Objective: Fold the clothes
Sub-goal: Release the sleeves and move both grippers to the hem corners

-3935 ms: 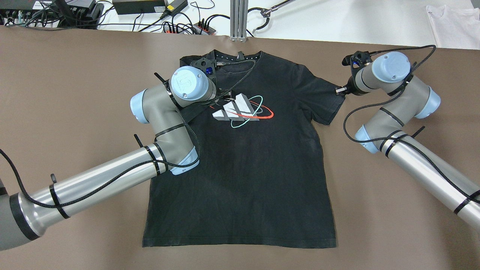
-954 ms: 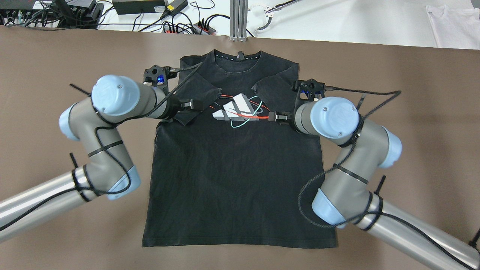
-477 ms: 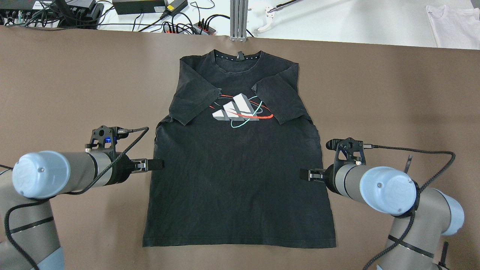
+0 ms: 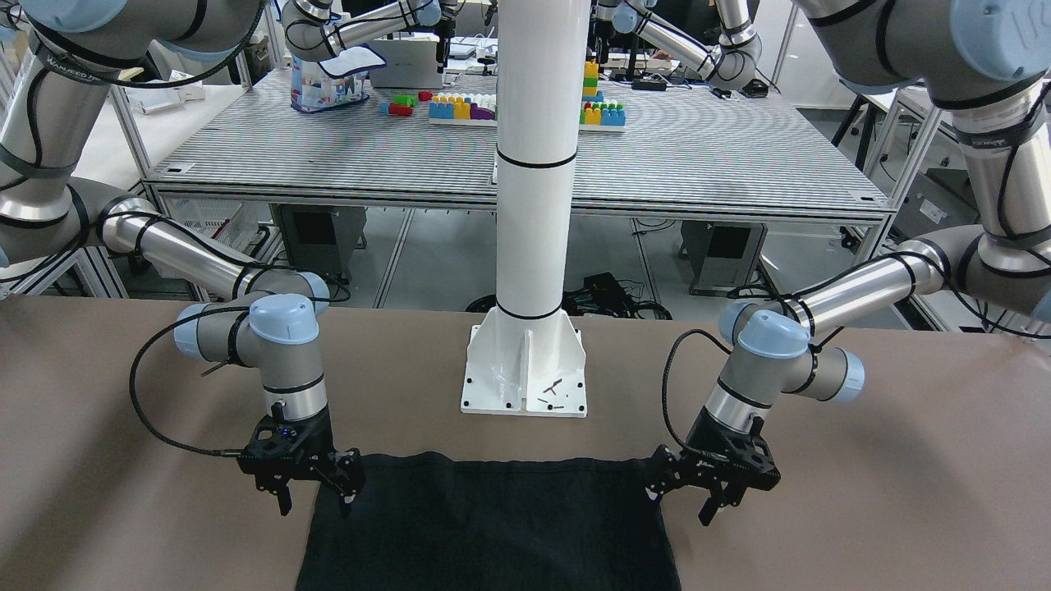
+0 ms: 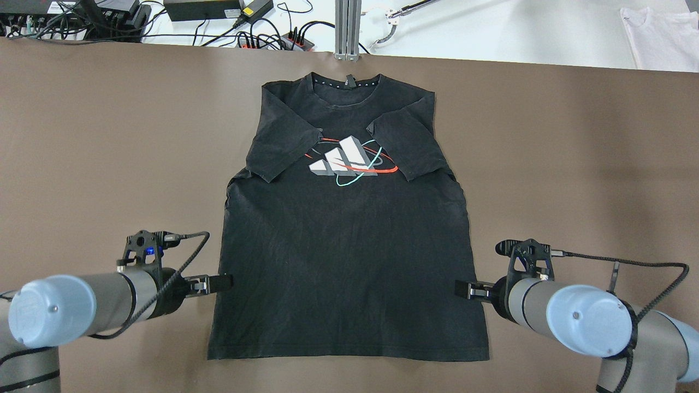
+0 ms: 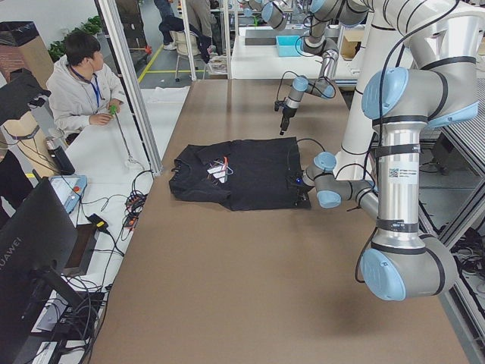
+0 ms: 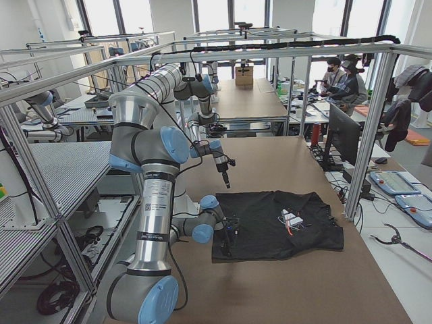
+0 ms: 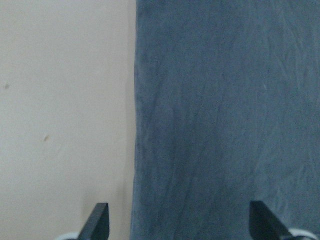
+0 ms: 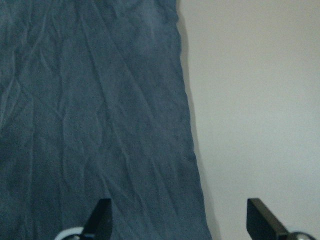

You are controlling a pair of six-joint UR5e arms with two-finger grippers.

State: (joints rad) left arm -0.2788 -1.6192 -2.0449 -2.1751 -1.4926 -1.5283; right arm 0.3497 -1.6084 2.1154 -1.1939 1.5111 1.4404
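Observation:
The clothes are one black T-shirt [image 5: 349, 245] lying flat on the brown table, print up, with both sleeves folded in over the chest. Its hem end shows in the front view [image 4: 484, 525]. My left gripper [image 5: 221, 283] is open and empty at the shirt's left side edge, near the hem. In the left wrist view [image 8: 180, 222] the edge runs between its fingers. My right gripper [image 5: 460, 288] is open and empty at the right side edge. The right wrist view [image 9: 180, 217] shows that edge between its fingers. In the front view both grippers hang just above the cloth.
The white pole's base plate [image 4: 525, 373] stands behind the hem. Cables and power strips [image 5: 262, 38] lie along the table's far edge. A white garment [image 5: 661, 38] lies at the far right. A seated person [image 6: 83, 83] is beyond the far edge.
Both sleeves were folded in and let go. Both grippers have since moved back along the shirt's side edges toward the hem, open and empty.

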